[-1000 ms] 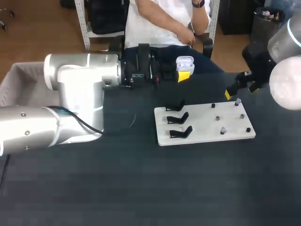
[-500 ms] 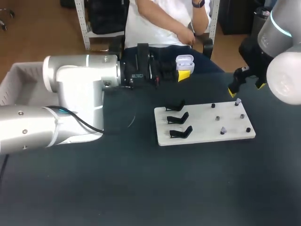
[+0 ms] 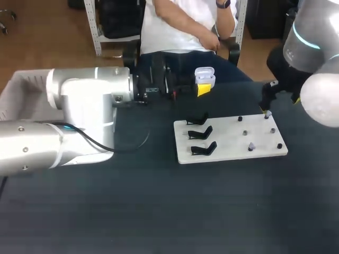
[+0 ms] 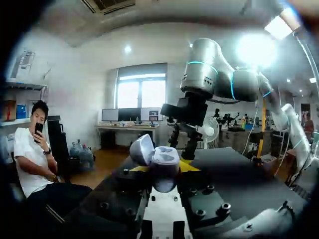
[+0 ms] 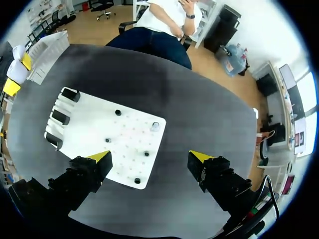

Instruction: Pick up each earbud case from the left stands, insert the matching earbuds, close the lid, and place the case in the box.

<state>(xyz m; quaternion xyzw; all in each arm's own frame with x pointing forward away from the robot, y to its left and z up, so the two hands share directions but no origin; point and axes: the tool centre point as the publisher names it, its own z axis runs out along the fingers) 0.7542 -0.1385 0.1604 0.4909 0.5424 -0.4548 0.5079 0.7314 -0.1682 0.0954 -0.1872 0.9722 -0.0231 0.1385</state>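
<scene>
— What does the left gripper [image 4: 163, 167] have?
— The case [image 4: 164, 155]. Its fingers [image 4: 188, 165] press it from both sides. It sits upright between them, with the lid [image 4: 141, 149] swung open.
— Where is that over the table [image 3: 159, 211]?
— Held up above the far edge. The board [image 3: 230, 138] lies lower, nearer the robot and to the gripper's right, apart from it. Three black stands [image 3: 200, 133] line the board's end closest to this gripper. The box [image 3: 21, 87] is well behind it, beside the elbow.
— And the arm?
— The left arm [image 3: 85, 100] lies low and level, with the wrist stretched straight out.
— And the right gripper [image 5: 149, 157]?
— Spread wide, with nothing between the fingers. It points down at the board's other end. One tip is over the board's corner and the other is over the table beside it. A white piece [image 5: 155, 126] stands on the board just ahead of the tips.
— And its arm?
— The right arm [image 3: 312, 37] enters from the far right corner, with the wrist turned downward.
</scene>
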